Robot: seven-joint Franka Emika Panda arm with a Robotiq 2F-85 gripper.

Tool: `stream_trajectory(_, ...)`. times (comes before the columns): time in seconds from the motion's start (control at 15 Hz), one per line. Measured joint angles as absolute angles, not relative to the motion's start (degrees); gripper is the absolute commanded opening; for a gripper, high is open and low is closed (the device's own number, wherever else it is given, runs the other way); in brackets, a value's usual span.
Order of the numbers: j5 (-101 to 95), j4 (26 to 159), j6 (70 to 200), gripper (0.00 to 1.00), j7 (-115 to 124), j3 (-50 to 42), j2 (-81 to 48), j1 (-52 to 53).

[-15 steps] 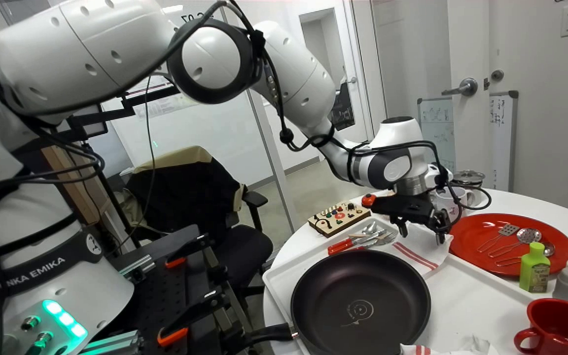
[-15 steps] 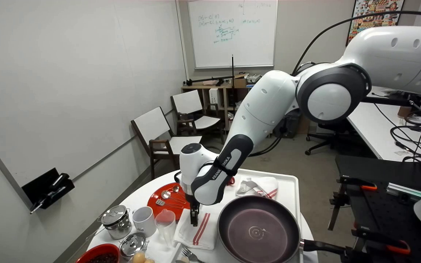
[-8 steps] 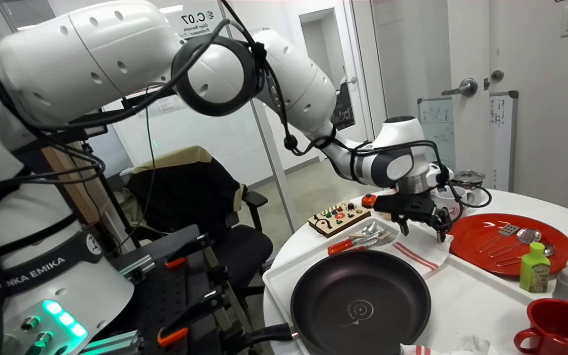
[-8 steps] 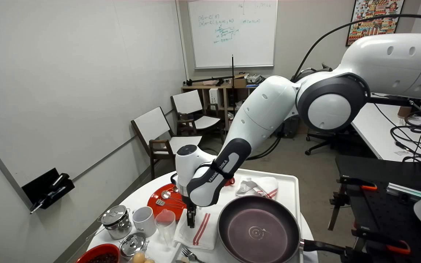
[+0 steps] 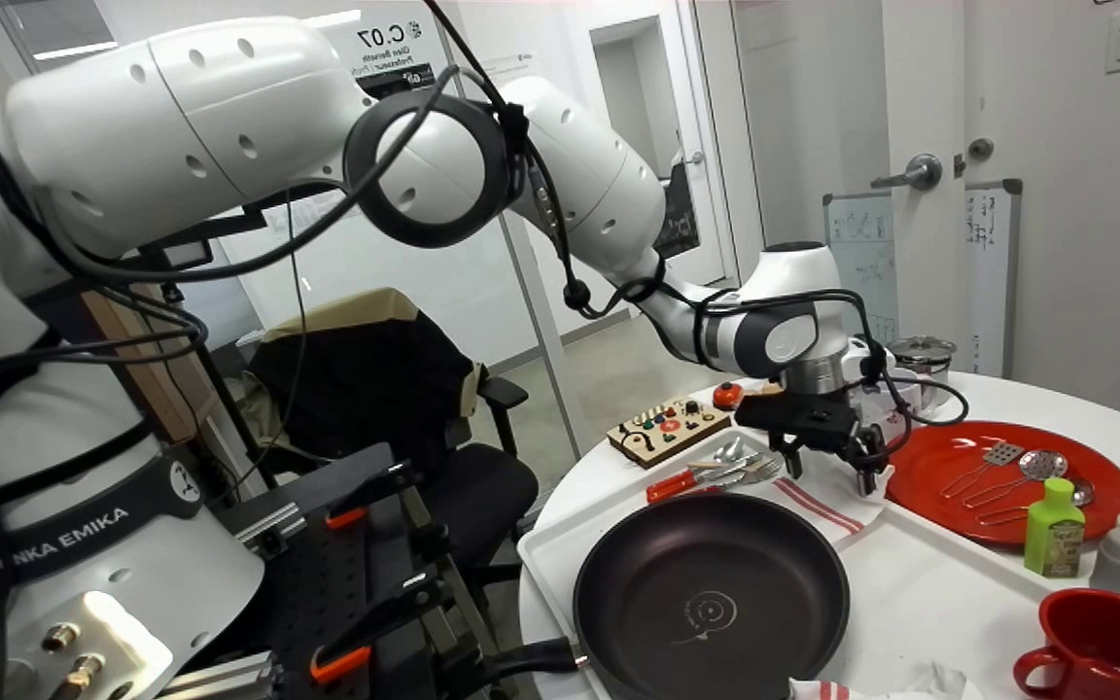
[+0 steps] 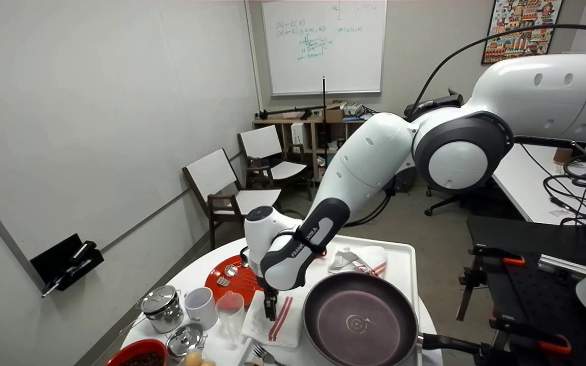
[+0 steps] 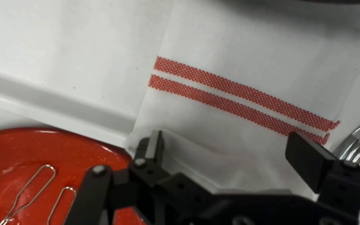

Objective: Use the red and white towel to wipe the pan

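The red and white towel (image 7: 245,47) lies flat and folded on the white tray, its two red stripes crossing the wrist view. In both exterior views the towel (image 5: 818,504) is right beside the black pan (image 5: 716,583). My gripper (image 7: 225,143) stands wide open over the towel's plain end, one finger (image 7: 155,145) near the corner by the red plate, the other finger (image 7: 308,159) near the cutlery. Slight folds show in the cloth between them. Whether the fingertips touch it, I cannot tell. In an exterior view the gripper (image 6: 270,311) points straight down.
A red plate (image 5: 1007,467) with small utensils adjoins the tray's edge. Cutlery (image 5: 725,474) lies close to the towel. Another striped cloth (image 6: 374,256) is on the pan's far side. A clear cup (image 6: 231,315), white mug (image 6: 201,307) and metal pot (image 6: 162,310) stand nearby.
The arm has sunk and my gripper has come down a little closer to the towel. Its jaws stay wide. The towel and pan have not moved. The base lights turned from green to white.
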State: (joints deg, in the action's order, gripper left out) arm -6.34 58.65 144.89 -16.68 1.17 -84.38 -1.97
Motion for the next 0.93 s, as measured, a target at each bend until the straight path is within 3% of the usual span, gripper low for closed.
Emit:
stream_trajectory(0.07,-6.3,58.7,144.8,0.75,-16.7,1.2,-84.4,-2.0)
stream_trajectory(0.2,-6.3,58.7,144.7,0.68,-16.7,1.1,-84.4,-1.9)
stream_trajectory(0.73,-6.3,58.7,143.3,0.06,-16.6,0.7,-84.4,-1.9)
stream_trajectory(0.8,-6.3,58.8,143.3,0.01,-16.6,0.7,-84.4,-1.9)
stream_trajectory(0.93,-6.3,58.9,143.3,0.00,-16.6,0.7,-84.4,-2.0)
